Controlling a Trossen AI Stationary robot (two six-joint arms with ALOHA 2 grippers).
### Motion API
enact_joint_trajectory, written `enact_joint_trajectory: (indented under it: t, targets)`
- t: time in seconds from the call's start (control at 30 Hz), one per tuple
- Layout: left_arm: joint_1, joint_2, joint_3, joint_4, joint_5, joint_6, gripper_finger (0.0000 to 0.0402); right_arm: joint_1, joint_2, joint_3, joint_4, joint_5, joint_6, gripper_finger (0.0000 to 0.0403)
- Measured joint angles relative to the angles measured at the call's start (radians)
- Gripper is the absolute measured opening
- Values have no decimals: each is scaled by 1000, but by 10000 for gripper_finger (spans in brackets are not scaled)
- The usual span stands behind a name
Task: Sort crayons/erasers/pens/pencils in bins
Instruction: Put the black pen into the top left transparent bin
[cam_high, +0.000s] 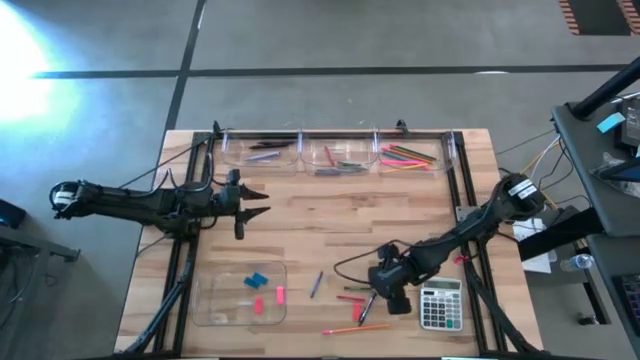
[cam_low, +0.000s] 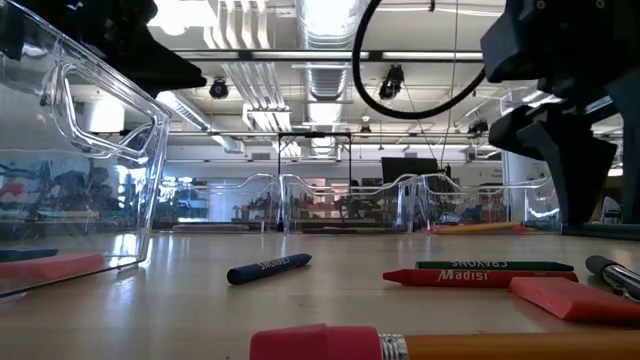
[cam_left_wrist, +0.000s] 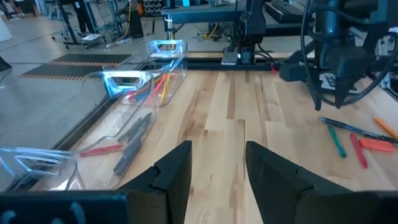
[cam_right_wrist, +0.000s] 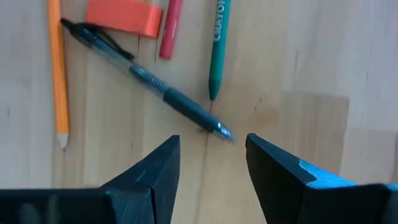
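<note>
A dark pen (cam_right_wrist: 146, 78) lies slantwise on the wood at the near right, beside a red crayon (cam_right_wrist: 171, 28), a green crayon (cam_right_wrist: 217, 43), an orange-pink eraser (cam_right_wrist: 124, 17) and an orange pencil (cam_right_wrist: 57, 68). My right gripper (cam_right_wrist: 211, 155) hangs open just above the pen's tip (cam_right_wrist: 224, 132), pointing steeply down, touching nothing; in the high view it (cam_high: 378, 298) stands left of the calculator. My left gripper (cam_high: 255, 205) waits open at mid-left, level above the table. A blue crayon (cam_high: 316, 285) lies alone near the middle.
Three small clear bins (cam_high: 262, 150) (cam_high: 338, 155) (cam_high: 410, 155) line the far edge, holding pens, crayons and pencils. A larger clear tray (cam_high: 215, 310) at the near left holds blue and pink erasers. A grey calculator (cam_high: 440, 303) sits right of my right gripper.
</note>
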Motion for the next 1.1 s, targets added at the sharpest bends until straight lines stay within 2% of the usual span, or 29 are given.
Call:
enact_joint_trajectory:
  t: [0.3,0.57,0.87,0.97,1.1]
  targets:
    - [0,57,6,19,3,3,137,18,68,31,54,-1,-77,171]
    - [0,51,6,17,3,3,137,32,147,61,61,6,-115,171]
    - [0,51,6,16,6,3,137,44,161,62,48,0,-123,170]
    - [0,50,6,17,6,3,137,52,160,62,27,-7,-125,157]
    - [0,51,6,17,6,3,137,54,158,62,-26,-16,-122,113]
